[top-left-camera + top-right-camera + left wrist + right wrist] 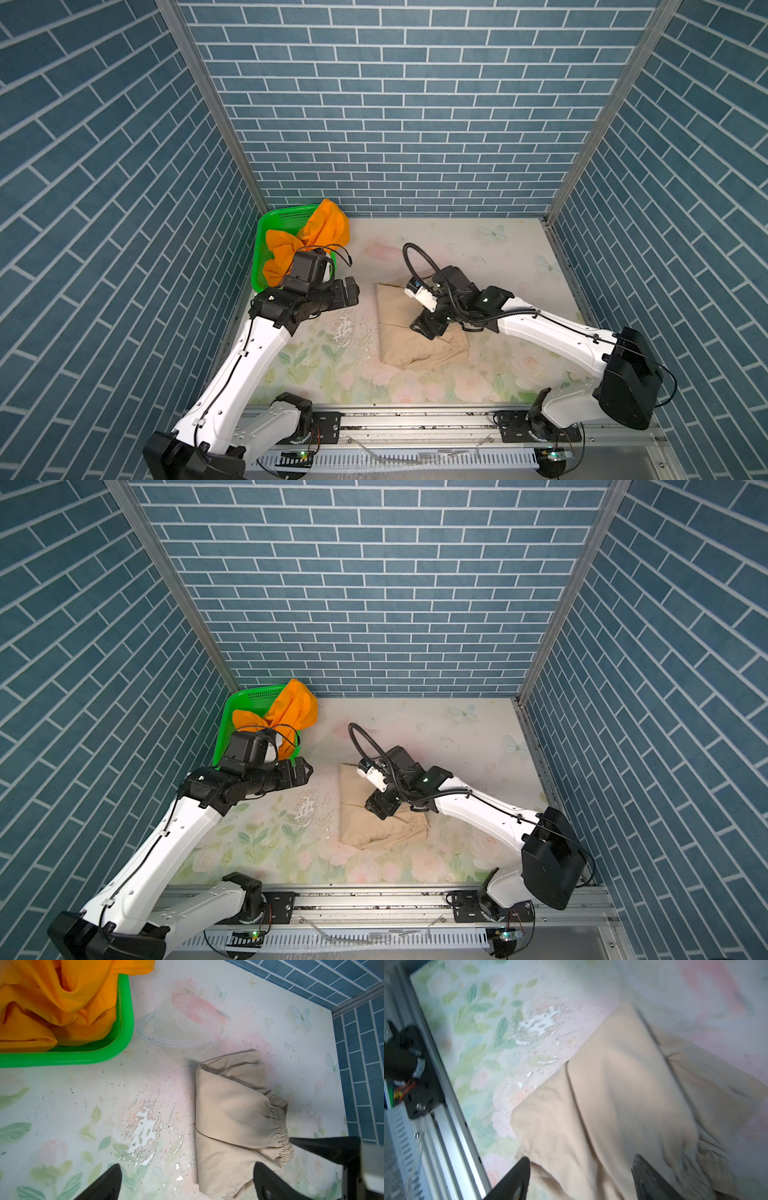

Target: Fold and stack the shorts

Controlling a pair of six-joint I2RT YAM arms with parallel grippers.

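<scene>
Both top views looked steeply down from high onto the whole desk (436, 249). Each wrist camera sat close above it, both sharing the beige shorts (228, 1115).

**White shells, black joints**

Both arms pair white shells with black joint housings. The left arm (220, 399), lower left, carries a thin black cable (245, 349). The right arm (552, 332), lower right, carries a ribbed black conduit (406, 259). The left gripper (188, 1165) has tapered black fingers.
</scene>
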